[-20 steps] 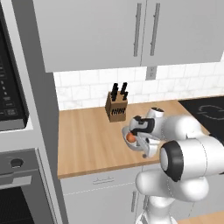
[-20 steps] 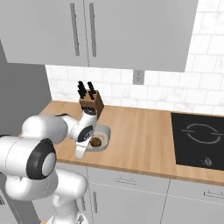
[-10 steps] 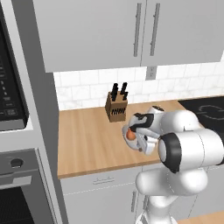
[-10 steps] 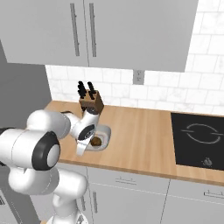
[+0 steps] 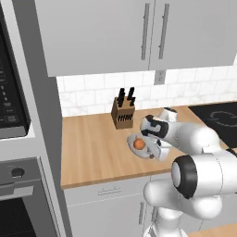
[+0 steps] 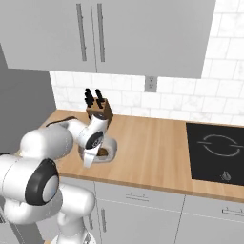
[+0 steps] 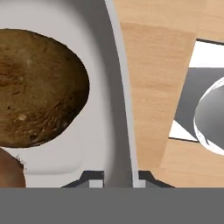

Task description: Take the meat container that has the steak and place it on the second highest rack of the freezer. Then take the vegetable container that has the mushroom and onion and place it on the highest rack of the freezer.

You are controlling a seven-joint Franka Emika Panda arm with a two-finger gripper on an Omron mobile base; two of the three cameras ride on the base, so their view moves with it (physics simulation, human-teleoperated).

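Wooden counter (image 5: 92,152) under grey wall cabinets (image 6: 119,33), with a knife block (image 5: 123,112) against the tiled backsplash and a black cooktop (image 6: 217,152) set into the far end. You see the vegetable container (image 6: 108,151), a shallow white tray, resting near the counter's front edge, just in front of the knife block. The onion (image 5: 138,144) shows inside it as an orange ball in the left base view; the mushroom (image 7: 37,87) fills the upper left of the hand view as a dark brown lump on the tray floor.

Compare the earlier views: the arm was already bent over this tray one second ago and has barely shifted since. What has changed is the gripper (image 7: 114,177). Its fingers, then wide apart, have drawn in until only the tray's thin wall (image 7: 118,96) stands between them; in the hand view one tip sits on each side of that rim. You may read this as a grasp just completed on the vegetable container, nearly shut because the wall is thin.

The tray is tilted, its gripped side just starting to lift off the counter. Your next step is probably a slow, level lift, since both loose items could roll. The freezer and its racks lie outside these views, as does the steak container, so you cannot judge from here whether that part of the task is done.
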